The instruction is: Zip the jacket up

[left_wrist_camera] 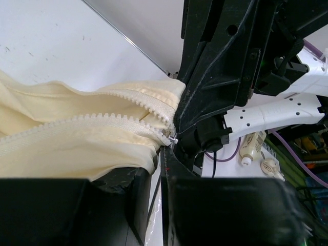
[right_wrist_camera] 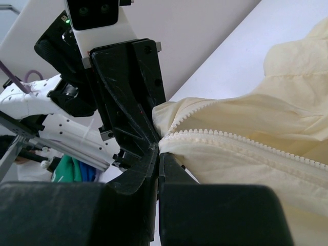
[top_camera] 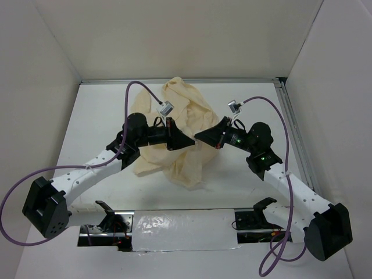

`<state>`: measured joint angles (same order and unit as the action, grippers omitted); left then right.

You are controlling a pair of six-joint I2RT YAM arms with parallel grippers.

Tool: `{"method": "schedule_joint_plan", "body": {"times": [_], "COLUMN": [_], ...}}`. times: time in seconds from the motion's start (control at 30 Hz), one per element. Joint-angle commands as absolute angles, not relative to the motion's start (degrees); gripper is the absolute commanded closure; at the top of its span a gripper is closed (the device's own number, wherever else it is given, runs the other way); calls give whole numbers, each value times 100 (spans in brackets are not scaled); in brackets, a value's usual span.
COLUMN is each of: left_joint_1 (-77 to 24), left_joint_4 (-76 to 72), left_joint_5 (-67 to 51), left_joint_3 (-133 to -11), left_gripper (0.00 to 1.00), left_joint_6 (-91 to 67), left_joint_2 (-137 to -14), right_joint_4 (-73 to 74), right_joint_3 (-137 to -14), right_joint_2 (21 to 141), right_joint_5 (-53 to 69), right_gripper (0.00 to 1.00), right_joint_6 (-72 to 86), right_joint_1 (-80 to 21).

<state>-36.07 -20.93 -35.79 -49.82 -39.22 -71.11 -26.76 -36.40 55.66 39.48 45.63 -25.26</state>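
The cream-yellow jacket (top_camera: 181,102) lies crumpled in the middle of the table, part of it lifted between the arms. My left gripper (top_camera: 187,141) and right gripper (top_camera: 201,137) meet tip to tip over it. In the left wrist view the left gripper (left_wrist_camera: 164,152) is closing on the jacket (left_wrist_camera: 77,143) just below the metal zipper slider (left_wrist_camera: 171,137), with two open rows of teeth running away to the left. In the right wrist view the right gripper (right_wrist_camera: 160,149) is shut at the point where the zipper teeth (right_wrist_camera: 215,134) meet; the slider is hidden there.
White walls enclose the table on three sides. A metal rail (top_camera: 293,128) runs along the right and back edges. A silver taped strip (top_camera: 180,224) lies between the arm bases. Purple cables (top_camera: 131,99) loop over both arms.
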Motion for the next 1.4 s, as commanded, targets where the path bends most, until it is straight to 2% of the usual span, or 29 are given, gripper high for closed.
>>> {"method": "schedule_joint_plan", "body": {"times": [0.0,0.1,0.23,0.43,0.6,0.83,1.0,1.07,1.1,1.23,1.3,1.37], "left_joint_1": [-3604,-3604,-3595,-3612,-3963,-4210,-4157,-4122,-4026,-3832,-3788,-3779], "left_joint_4": [-2470,-2609,-2935,-3129,-2365,-1846,-1600,-1460,-1407,-1345,-1319,-1248], "left_joint_5": [-3841,-3841,-3850,-4104,-3517,-3315,-2787,-2672,-2681,-2935,-2944,-2883], "left_joint_3": [-4975,-4914,-4755,-4553,-4351,-3999,-4340,-4464,-4613,-4816,-4886,-4957], "left_gripper": [76,80,100,100,100,100,100,100,100,100,100,100], "left_joint_6": [-3850,-3841,-3815,-3789,-3648,-3762,-3805,-3928,-3955,-4060,-4096,-4200], "left_joint_2": [-7101,-7119,-7049,-7031,-7022,-6680,-6670,-6723,-6828,-7031,-7075,-7136], "right_joint_4": [-3208,-3304,-3375,-3954,-3877,-2867,-1548,-1091,-942,-406,-273,-36], "right_joint_3": [-3735,-3735,-3700,-3656,-3805,-3964,-3964,-3973,-3981,-3990,-3990,-4069], "right_joint_2": [5475,5546,5651,5739,5696,5625,5467,5362,5335,5177,5142,5142], "right_joint_5": [4148,4271,4307,3938,3437,3235,3094,3024,3006,2962,2927,2901], "right_gripper": [100,100,100,100,100,100,100,85,74,59,46,41], "right_joint_6": [4711,4834,4974,5535,5792,5309,4598,4291,4228,3877,3727,3561], "right_joint_1": [-2566,-2575,-2610,-2654,-2628,-2593,-2645,-2672,-2698,-2707,-2716,-2707]}}
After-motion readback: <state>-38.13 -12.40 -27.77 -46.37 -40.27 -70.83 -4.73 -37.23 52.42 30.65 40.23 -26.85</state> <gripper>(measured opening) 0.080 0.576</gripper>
